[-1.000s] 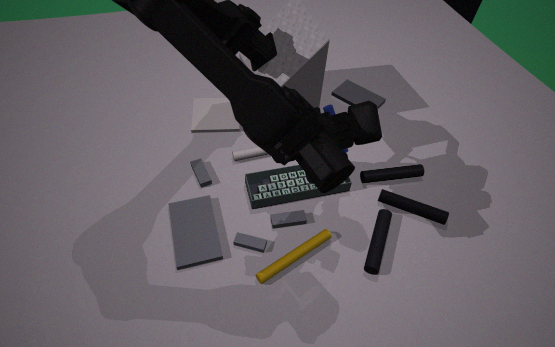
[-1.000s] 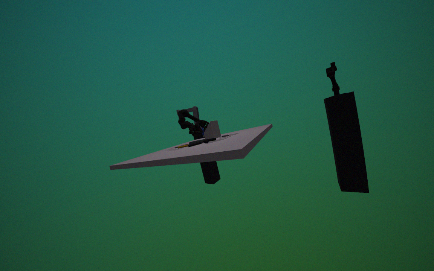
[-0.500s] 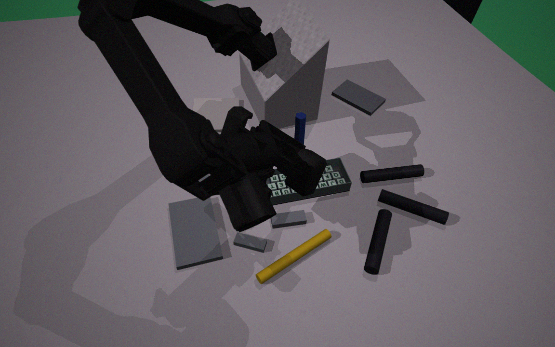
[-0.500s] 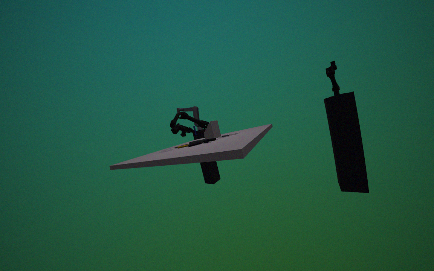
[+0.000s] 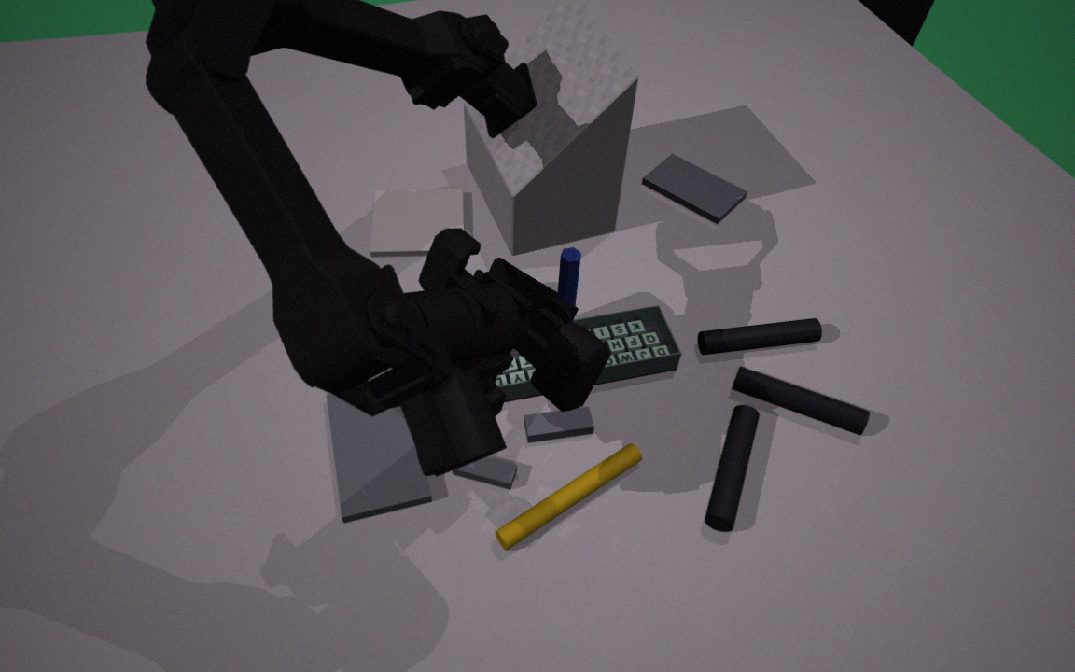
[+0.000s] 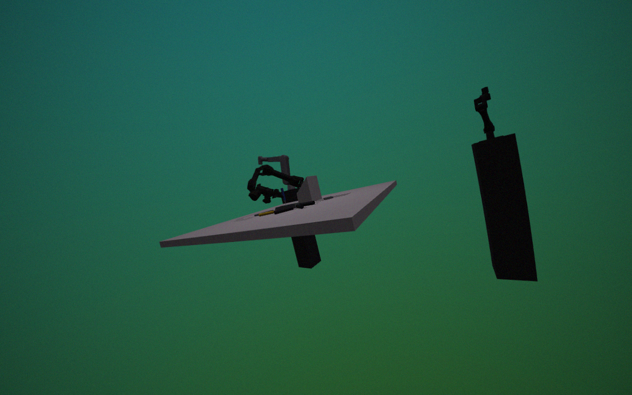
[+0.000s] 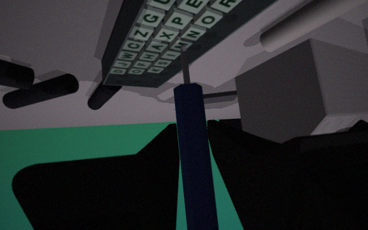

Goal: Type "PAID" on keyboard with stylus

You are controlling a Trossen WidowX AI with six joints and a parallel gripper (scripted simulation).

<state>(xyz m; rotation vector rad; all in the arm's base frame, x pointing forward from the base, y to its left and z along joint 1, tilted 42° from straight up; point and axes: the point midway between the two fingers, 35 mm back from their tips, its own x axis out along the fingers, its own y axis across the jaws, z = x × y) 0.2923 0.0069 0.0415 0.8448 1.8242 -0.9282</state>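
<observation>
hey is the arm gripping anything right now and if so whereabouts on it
Yes, the end effector grips the stylus by its blue barrel, behind the bare thin tip.

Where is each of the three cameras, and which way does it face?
Top: above the desk, looking steeply down at the keyboard; the arm and hand cover part of it.
Exterior: far off to one side, seeing the desk's edge; the whole scene is small, arm included.
Wrist: on the arm's end, looking along the stylus toward the keyboard; both fingers show.
Top and wrist share the keyboard and stylus.
</observation>
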